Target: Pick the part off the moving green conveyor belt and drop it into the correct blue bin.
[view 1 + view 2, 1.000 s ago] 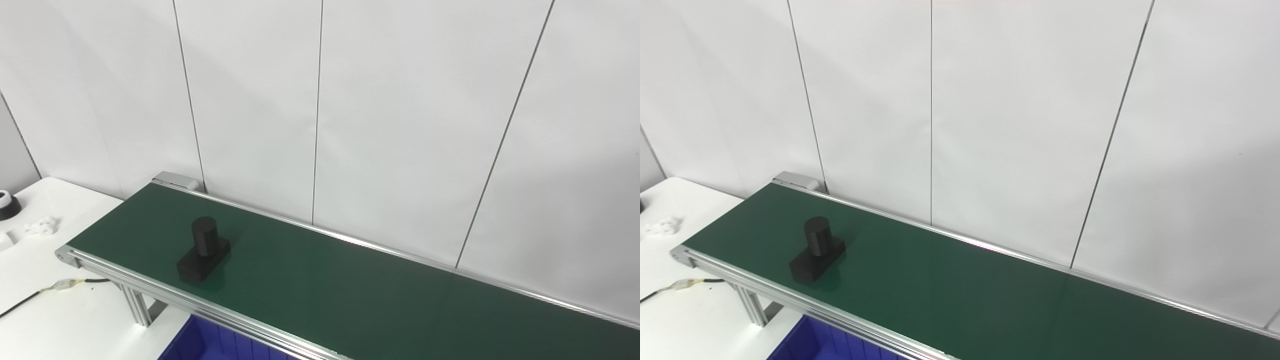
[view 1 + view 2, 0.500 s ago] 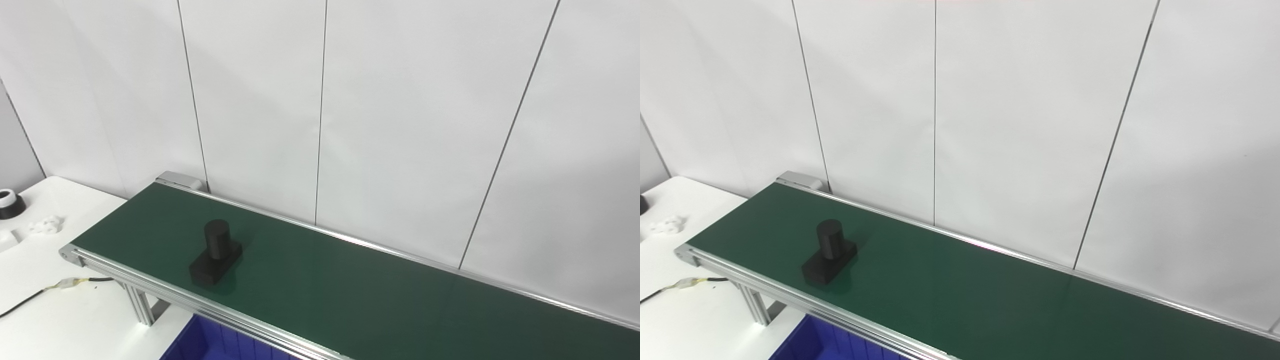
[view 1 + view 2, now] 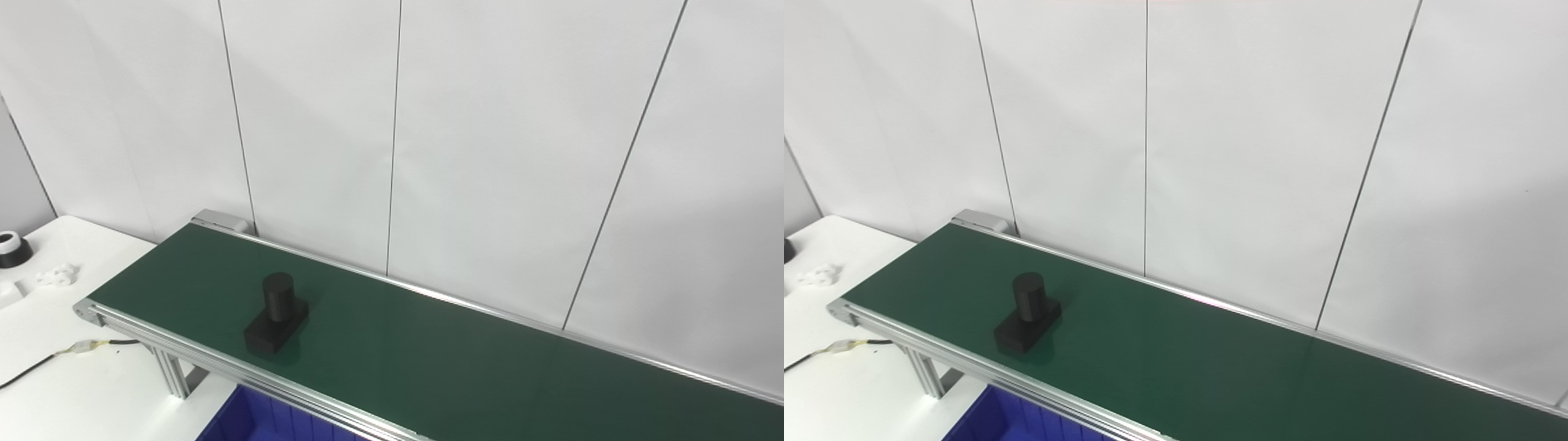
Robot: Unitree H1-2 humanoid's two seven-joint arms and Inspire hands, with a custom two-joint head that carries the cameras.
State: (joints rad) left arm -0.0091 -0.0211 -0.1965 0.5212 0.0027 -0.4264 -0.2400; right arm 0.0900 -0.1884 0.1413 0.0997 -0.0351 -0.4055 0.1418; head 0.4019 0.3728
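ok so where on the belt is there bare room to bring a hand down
The green belt is bare from the black part rightward to the picture edge, between the wall-side rail and the near rail. A smaller bare patch lies between the part and the belt's left end. The white table is more crowded: cable, small pieces.

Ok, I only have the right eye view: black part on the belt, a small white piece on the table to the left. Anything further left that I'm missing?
Observer: Yes, a black ring with a white top stands on the white table, left of and behind the white piece.
Operator: Anything nearer than that?
Observer: A white block, cut off by the picture's edge, lies nearer than the white piece.
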